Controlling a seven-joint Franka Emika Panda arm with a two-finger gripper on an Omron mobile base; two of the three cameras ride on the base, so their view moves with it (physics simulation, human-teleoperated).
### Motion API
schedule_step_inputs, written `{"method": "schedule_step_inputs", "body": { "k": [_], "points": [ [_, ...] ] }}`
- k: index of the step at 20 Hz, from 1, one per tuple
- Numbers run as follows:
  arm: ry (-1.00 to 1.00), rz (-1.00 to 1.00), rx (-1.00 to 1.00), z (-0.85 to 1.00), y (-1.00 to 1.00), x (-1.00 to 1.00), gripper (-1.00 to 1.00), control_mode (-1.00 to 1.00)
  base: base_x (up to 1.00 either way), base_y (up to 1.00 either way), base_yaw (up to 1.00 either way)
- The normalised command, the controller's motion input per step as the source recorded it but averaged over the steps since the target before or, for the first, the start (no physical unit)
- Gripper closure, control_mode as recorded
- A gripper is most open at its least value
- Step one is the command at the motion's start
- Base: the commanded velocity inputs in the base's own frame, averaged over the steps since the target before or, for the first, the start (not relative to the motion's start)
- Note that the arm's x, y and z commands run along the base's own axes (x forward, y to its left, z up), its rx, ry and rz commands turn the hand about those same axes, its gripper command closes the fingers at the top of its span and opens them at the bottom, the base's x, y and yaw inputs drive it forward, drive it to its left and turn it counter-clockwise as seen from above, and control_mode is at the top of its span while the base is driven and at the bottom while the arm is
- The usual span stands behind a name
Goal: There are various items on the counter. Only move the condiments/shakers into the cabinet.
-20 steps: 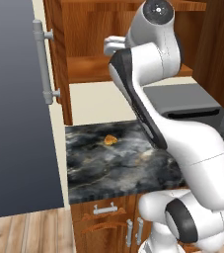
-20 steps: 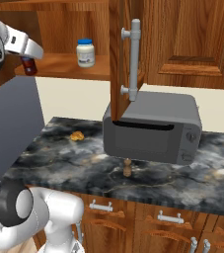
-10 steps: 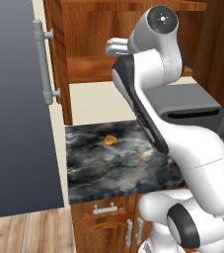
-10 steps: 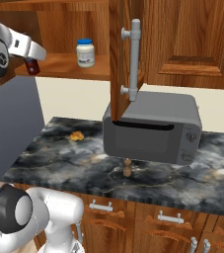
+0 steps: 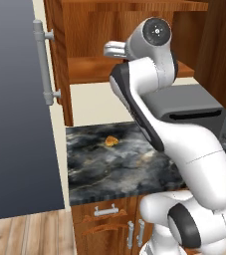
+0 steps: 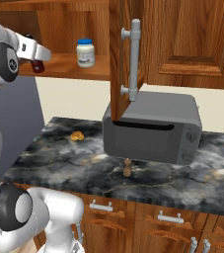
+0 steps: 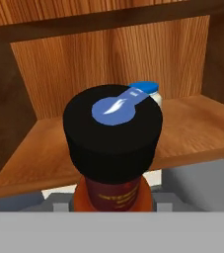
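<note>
The cabinet [image 6: 148, 29] hangs above the tabletop [image 6: 84, 163], its door [image 6: 126, 54] swung open and its wooden shelf [image 6: 69, 66] bare toward the front. The toaster oven [image 6: 153, 129] sits on the tabletop near the back edge. On the shelf, toward its back, stands the white jar [image 6: 85, 53] with the blue lid. The tool [image 6: 36, 63] is at the shelf's left end, closed on the red sauce bottle [image 7: 112, 148], whose black cap faces the hand camera. The orange-tan lump [image 6: 76, 135] lies near the tabletop's back left corner. The small brown shaker [image 6: 127, 168] stands just before the oven, toward the front edge.
</note>
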Motion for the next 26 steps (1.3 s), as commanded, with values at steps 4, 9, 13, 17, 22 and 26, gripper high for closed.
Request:
{"method": "schedule_step_inputs", "body": {
  "k": [4, 9, 13, 17, 22, 26],
  "points": [
    [0.00, 0.00, 0.00, 0.00, 0.12, 0.27, 1.00, -1.00, 0.00, 0.00, 0.00],
    [0.01, 0.00, -0.02, 0.00, 0.09, 0.30, 1.00, -1.00, 0.00, 0.00, 0.00],
    [0.00, -0.10, -0.02, 0.00, 0.00, 0.22, 1.00, -1.00, 0.00, 0.00, 0.00],
    [0.00, -0.10, 0.00, 0.00, 0.00, 0.31, 1.00, -1.00, 0.00, 0.00, 0.00],
    [0.02, -0.08, 0.00, -0.10, 0.01, 0.38, 1.00, -1.00, 0.00, 0.00, 0.00],
    [0.02, -0.08, 0.00, -0.09, 0.00, 0.41, 1.00, -1.00, 0.00, 0.00, 0.00]
  ]
}}
